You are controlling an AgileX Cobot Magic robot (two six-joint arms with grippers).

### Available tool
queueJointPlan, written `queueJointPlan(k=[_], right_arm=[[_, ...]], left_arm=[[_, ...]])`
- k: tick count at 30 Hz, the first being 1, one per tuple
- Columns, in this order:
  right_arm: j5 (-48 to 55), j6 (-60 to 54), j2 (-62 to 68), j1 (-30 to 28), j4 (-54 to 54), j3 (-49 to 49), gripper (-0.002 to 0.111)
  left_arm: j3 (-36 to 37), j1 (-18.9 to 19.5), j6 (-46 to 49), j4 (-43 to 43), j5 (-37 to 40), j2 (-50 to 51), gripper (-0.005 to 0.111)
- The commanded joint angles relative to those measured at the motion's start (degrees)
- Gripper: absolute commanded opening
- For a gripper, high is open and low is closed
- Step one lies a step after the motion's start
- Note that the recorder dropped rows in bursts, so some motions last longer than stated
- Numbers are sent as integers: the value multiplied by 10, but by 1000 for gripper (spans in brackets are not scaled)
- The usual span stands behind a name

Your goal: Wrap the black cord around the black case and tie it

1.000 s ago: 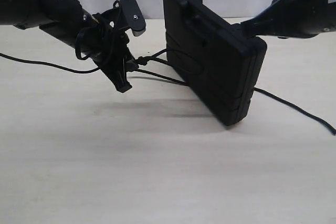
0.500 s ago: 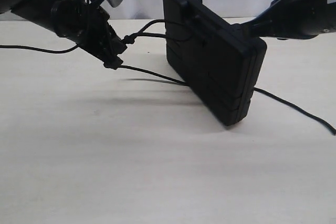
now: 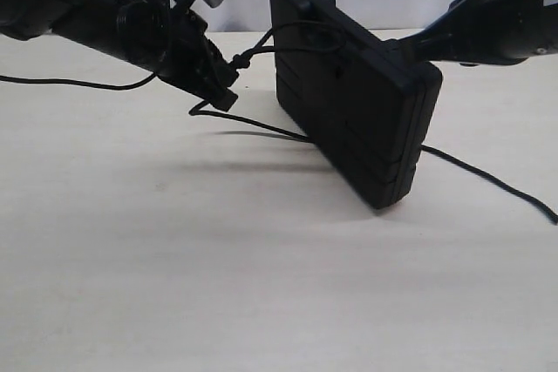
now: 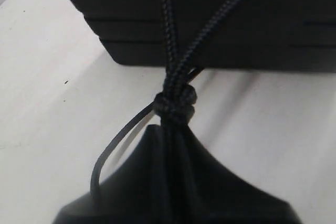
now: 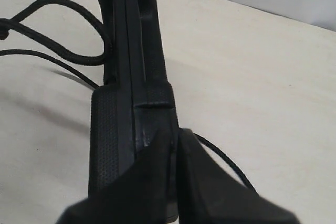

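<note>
The black case (image 3: 357, 98) stands tilted on its lower edge on the table. My right gripper (image 3: 408, 46) is shut on its upper right edge; in the right wrist view the jaws (image 5: 173, 136) clamp the case's (image 5: 131, 51) rim. The black cord (image 3: 266, 41) runs as two braided strands from the case's top left down to a small knot (image 3: 241, 60). My left gripper (image 3: 228, 84) is shut on the cord just behind that knot. In the left wrist view the knot (image 4: 175, 103) sits at the closed fingertips (image 4: 173, 135), with both strands rising to the case (image 4: 220, 19).
A thin black line (image 3: 261, 126) lies on the pale table (image 3: 261, 285), passes under the case and trails off to the right (image 3: 493, 179). Another thin black line (image 3: 70, 84) hangs from the left arm. A white wall stands behind.
My left gripper rose with the knot, then shifted right toward the case. The two strands now rise only gently to the case. The case and right arm stayed still.
</note>
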Motion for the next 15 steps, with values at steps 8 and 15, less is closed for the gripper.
queueJointPlan(k=[8, 15], right_arm=[[-2, -4, -1, 0, 3, -4, 4], [-2, -4, -1, 0, 3, -4, 4]], left_arm=[[-3, -9, -9, 32, 29, 1, 0], [-3, -9, -38, 36, 13, 1, 0]])
